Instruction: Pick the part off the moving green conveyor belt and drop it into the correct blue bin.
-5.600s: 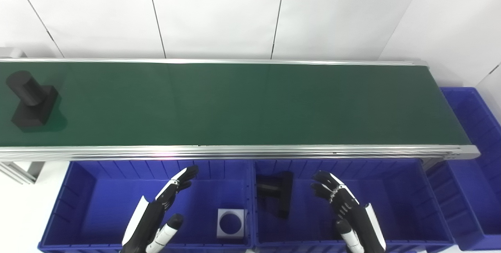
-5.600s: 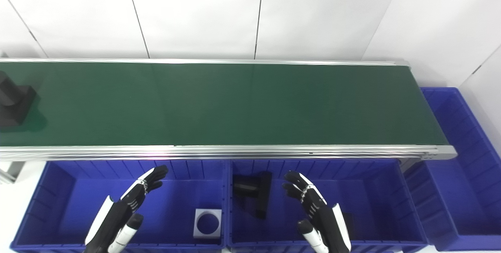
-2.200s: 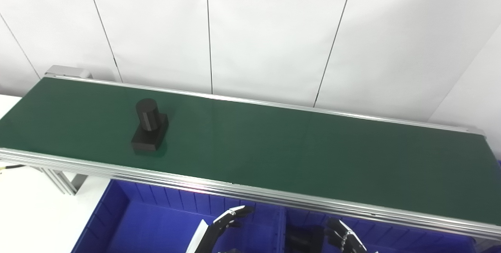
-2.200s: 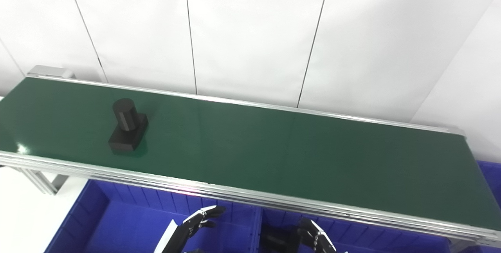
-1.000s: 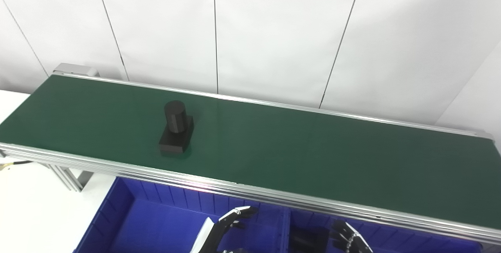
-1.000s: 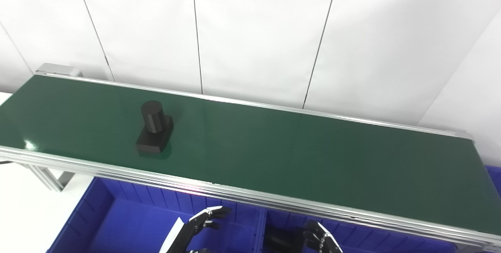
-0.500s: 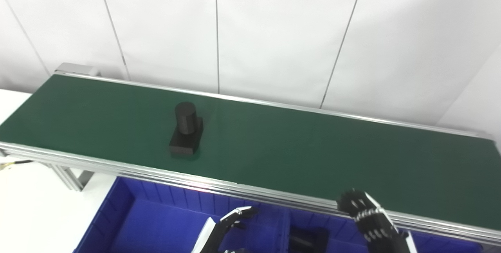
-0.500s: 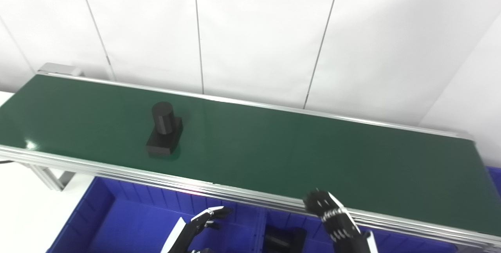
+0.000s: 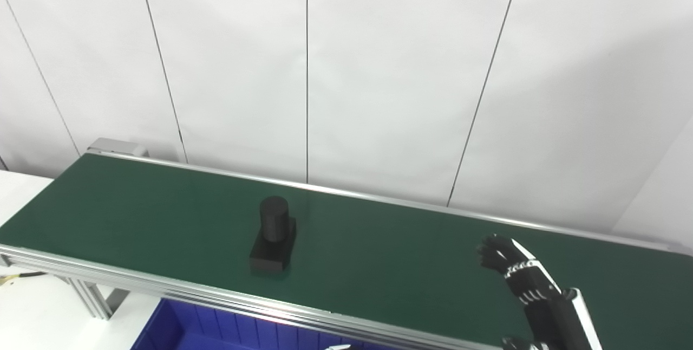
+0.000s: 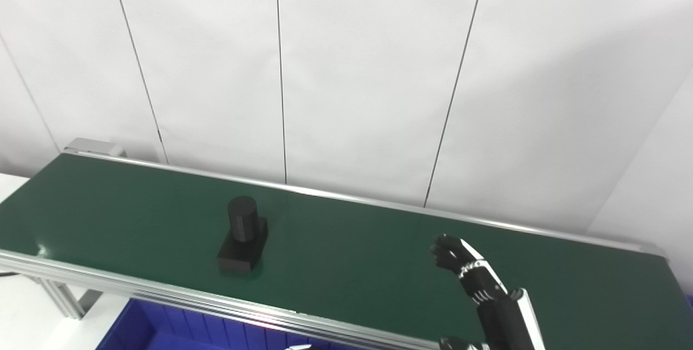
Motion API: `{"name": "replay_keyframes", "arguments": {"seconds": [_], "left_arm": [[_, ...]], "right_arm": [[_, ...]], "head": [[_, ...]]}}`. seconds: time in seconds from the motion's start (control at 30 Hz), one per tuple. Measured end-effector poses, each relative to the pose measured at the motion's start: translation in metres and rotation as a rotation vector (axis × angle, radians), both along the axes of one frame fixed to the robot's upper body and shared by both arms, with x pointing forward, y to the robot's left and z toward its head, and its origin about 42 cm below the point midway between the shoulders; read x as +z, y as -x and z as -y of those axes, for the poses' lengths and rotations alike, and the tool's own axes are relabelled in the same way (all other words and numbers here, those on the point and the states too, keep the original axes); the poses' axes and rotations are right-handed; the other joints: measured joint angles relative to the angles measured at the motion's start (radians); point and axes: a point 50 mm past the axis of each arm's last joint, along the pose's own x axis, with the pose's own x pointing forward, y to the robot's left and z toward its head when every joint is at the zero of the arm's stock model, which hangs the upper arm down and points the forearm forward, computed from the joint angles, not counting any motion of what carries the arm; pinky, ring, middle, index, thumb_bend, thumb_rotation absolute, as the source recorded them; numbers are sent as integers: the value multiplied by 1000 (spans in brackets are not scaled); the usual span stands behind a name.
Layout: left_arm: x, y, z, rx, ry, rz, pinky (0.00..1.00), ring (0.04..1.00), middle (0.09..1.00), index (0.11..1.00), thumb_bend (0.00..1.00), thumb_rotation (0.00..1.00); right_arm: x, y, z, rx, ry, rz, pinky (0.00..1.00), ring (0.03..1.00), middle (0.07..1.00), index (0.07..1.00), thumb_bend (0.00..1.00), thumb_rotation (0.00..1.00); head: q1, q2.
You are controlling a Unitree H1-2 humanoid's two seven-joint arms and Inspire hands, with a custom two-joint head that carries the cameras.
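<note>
A black part (image 9: 273,236), an upright cylinder on a square base, stands on the green conveyor belt (image 9: 135,214) left of the middle. My right hand (image 9: 522,282) is raised over the belt's right portion, well to the right of the part and apart from it. Its fingers are spread and it holds nothing, so it is open. Of my left hand only a fingertip (image 9: 338,347) shows at the bottom edge, below the belt's near rail. In the right eye view the part (image 10: 243,235) and right hand (image 10: 474,274) stand the same way.
A blue bin (image 9: 178,334) shows as a sliver under the belt's near aluminium rail (image 9: 162,287). White wall panels rise right behind the belt's far rail. The belt's left end and its support frame (image 9: 89,298) stand over a white surface.
The camera has tilted up, so the bins have almost left the picture. My right hand has risen from the bins to above the belt. The part has ridden to the right.
</note>
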Motion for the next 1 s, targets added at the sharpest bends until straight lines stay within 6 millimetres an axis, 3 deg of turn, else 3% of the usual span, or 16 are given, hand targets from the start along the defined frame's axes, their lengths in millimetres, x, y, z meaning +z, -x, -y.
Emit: {"name": "replay_keyframes", "arguments": {"seconds": [0.17, 0.43, 0.57, 0.83, 1.0], "left_arm": [[-1, -1, 0, -1, -4, -1, 670, 783, 805, 770, 1000, 1000], [0, -2, -1, -2, -7, 2, 672, 784, 805, 774, 1000, 1000], [0, -1, -1, -3, -5, 5, 679, 789, 807, 773, 1000, 1000], [4, 0, -1, -7, 1, 14, 690, 796, 811, 776, 1000, 1000], [3, 3, -1, -9, 4, 10, 692, 797, 812, 782, 1000, 1000]], "right_arm": [[-6, -27, -4, -35, 17, -39, 781, 820, 855, 860, 628, 443], [-3, -70, -24, -90, 123, -53, 752, 820, 869, 866, 647, 462], [-11, -78, -31, -98, 135, -87, 754, 825, 866, 866, 657, 441], [-26, -98, -46, -89, 180, -160, 743, 809, 852, 853, 783, 467], [-32, -110, -54, -77, 200, -199, 756, 815, 862, 862, 801, 391]], "head": [[1, 2], [5, 14], [3, 18], [-5, 29], [-14, 31]]}}
